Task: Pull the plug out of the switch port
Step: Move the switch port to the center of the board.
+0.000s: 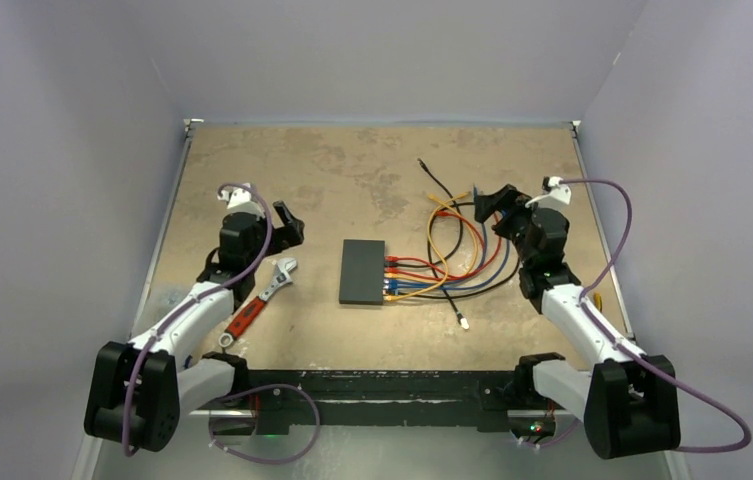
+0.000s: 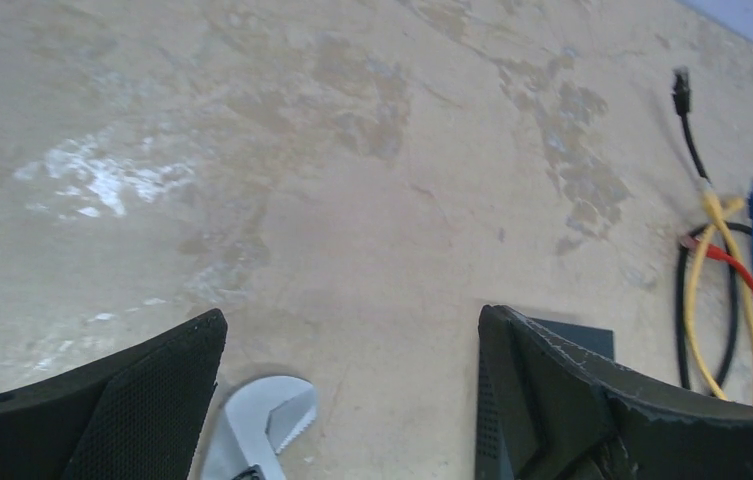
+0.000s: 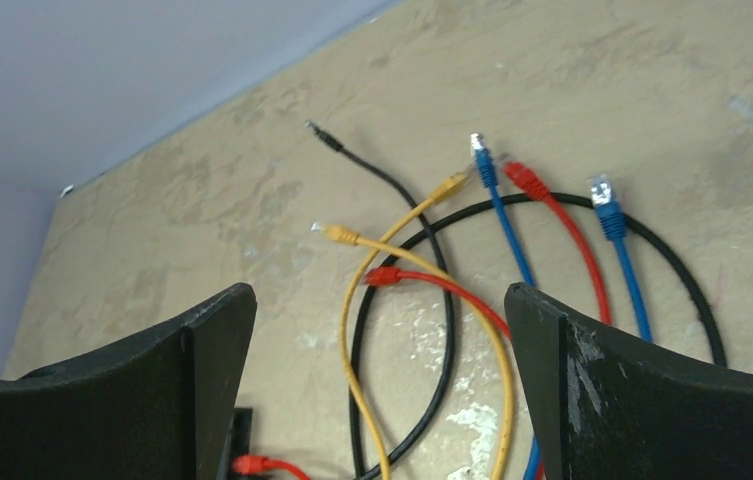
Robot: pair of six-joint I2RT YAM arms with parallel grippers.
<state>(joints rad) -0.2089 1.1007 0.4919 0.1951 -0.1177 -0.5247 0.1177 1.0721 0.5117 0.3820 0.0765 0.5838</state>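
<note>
The left gripper, jaws wide and empty, hovers at 10 o'clock from the switch. A wrench lies at 8 o'clock, and the left wrist view cuts off all but its head. The switch lies flat near the middle of the table. Coloured cables enter its 3 o'clock edge, the sockets too small to make out. The right gripper, at 2 o'clock, is wide and empty.

We see an adjustable wrench with a red handle and silver head lying slantwise on the tan, blotchy tabletop. Behind the wrench and to either side of it, pale lavender walls enclose the tabletop.
</note>
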